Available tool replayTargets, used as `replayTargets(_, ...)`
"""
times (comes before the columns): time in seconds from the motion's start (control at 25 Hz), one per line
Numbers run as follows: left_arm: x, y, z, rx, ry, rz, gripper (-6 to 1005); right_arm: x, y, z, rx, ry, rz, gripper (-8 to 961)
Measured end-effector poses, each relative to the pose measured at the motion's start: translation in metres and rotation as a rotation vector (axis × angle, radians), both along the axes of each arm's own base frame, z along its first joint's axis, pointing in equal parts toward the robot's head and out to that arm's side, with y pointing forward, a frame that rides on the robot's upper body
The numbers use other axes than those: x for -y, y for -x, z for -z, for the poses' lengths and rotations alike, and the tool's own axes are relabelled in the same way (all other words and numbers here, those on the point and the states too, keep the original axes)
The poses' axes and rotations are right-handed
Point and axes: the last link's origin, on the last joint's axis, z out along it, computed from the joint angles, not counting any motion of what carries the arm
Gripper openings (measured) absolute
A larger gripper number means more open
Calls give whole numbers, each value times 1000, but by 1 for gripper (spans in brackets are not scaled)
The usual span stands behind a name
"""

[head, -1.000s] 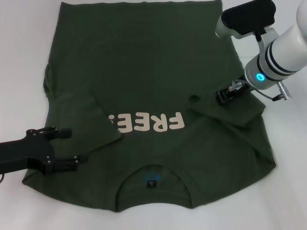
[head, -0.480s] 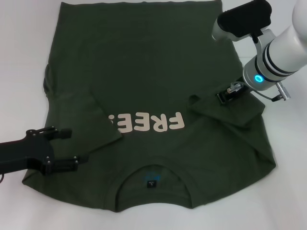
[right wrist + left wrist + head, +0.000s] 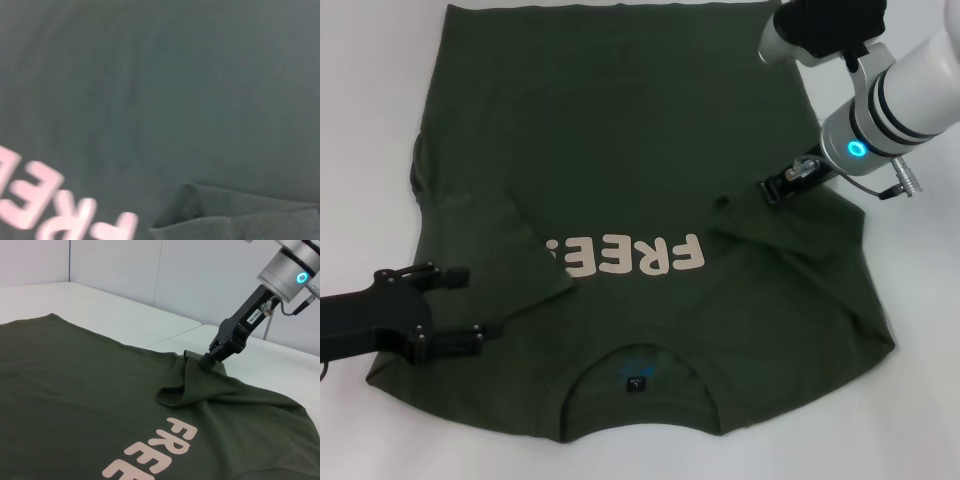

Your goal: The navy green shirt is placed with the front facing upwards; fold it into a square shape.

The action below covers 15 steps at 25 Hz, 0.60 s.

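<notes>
One garment, the navy green shirt [image 3: 640, 200], fills the frame centre on the white table [image 3: 920, 400], collar at the bottom, hem along the top edge. Right gripper [image 3: 772, 190], upper right, pinches the folded-in sleeve [image 3: 790, 235]. Left gripper [image 3: 455, 310], lower left, spread open over the shirt's edge. Bare table borders both sides.

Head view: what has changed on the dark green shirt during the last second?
The right gripper has moved farther from the robot, dragging the folded right sleeve it pinches over the dark olive-green cotton T-shirt. The left gripper, open over the shirt's left side, and the cream "FREE!" lettering stayed put.
</notes>
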Motion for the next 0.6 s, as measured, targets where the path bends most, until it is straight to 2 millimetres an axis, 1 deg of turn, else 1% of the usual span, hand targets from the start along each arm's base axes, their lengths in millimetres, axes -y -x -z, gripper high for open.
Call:
replayTargets(0.16,0,0,-1,3,-4,-1,882,5,12,0,-90,46,-14,33)
replayTargets(0.6,-1,0,-3,8,-11,0,882,7,38,-6,-235,77,-63,9)
